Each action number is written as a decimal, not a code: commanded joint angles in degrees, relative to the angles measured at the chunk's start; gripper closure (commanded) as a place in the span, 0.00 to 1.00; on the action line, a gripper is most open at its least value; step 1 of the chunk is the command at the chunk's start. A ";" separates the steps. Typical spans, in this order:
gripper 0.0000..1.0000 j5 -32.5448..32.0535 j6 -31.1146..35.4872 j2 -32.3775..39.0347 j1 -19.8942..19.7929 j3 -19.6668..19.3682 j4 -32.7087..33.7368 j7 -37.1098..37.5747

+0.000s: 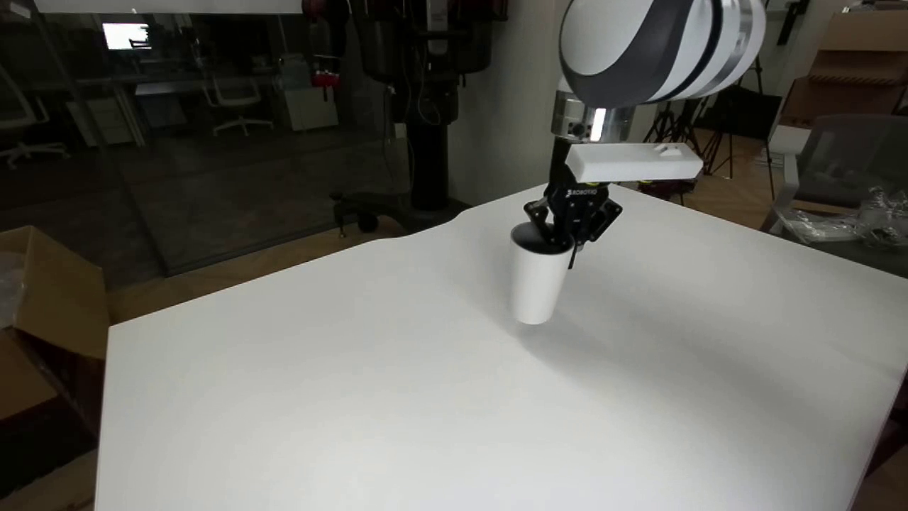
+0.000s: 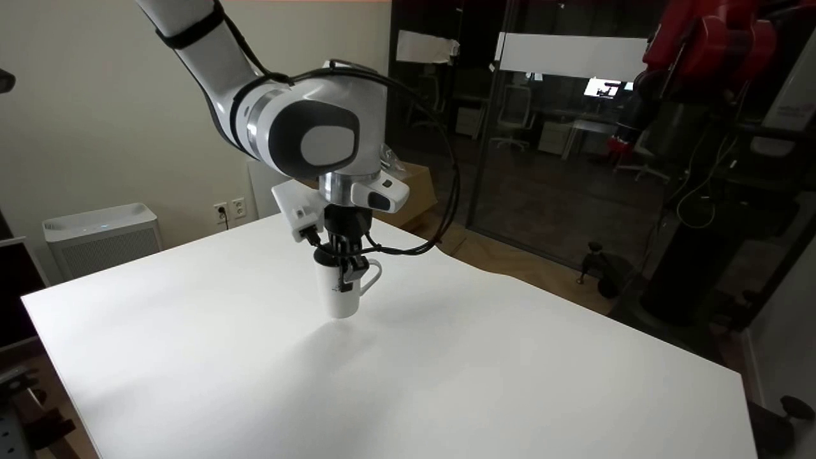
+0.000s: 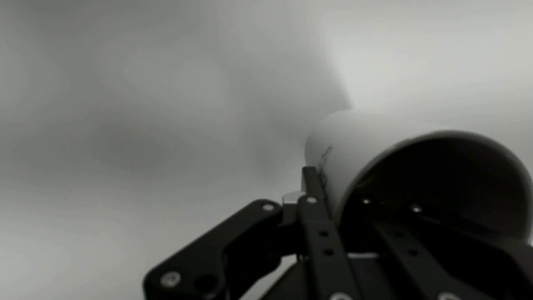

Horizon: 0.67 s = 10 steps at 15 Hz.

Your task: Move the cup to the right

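Dark glass partitioning (image 1: pixel 248 191) fills the upper left of the frame in an exterior view, with dim desks and chairs behind it, and a broad, matte white tabletop (image 1: pixel 312 390) spreads across the lower part.

Right of centre there, the black metal Robotiq gripper (image 1: pixel 566 245) pinches one side of the rim, a finger (image 3: pixel 311 183) pressed outside the wall and its partner reaching in; it looks firmly clamped. What it holds is a tall, white cylindrical cup (image 1: pixel 538 287) with a dark inside, upright or nearly so, in the lower right of the wrist view. A thin, white looped handle (image 2: pixel 379 273) shows on it left of centre in an exterior view. The base hangs clear of the tabletop, a few centimetres up.

Above the gripper sit a white plastic box-shaped housing (image 1: pixel 635 163) and the white and dark grey robot arm (image 1: pixel 660 50) at the upper right. Farther out, an unfolded brown cardboard box (image 1: pixel 60 298) stands at the left edge.

The grasp is done, and the lift too. How much of the move to the right has been covered cannot be told from these pictures; I judge some carrying may remain, and certainly the setting down and release.
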 commanded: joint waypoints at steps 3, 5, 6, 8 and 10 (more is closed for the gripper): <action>0.98 -0.69 7.97 -11.91 0.77 -3.98 -15.04 10.49; 0.98 1.73 9.38 -13.82 -0.71 -3.79 -18.84 10.42; 0.98 2.92 9.65 -14.61 -1.38 -3.62 -20.33 10.16; 0.98 6.61 10.18 -15.58 -2.89 -2.87 -22.71 8.54; 0.98 10.91 10.30 -16.24 -4.11 -2.12 -24.40 7.03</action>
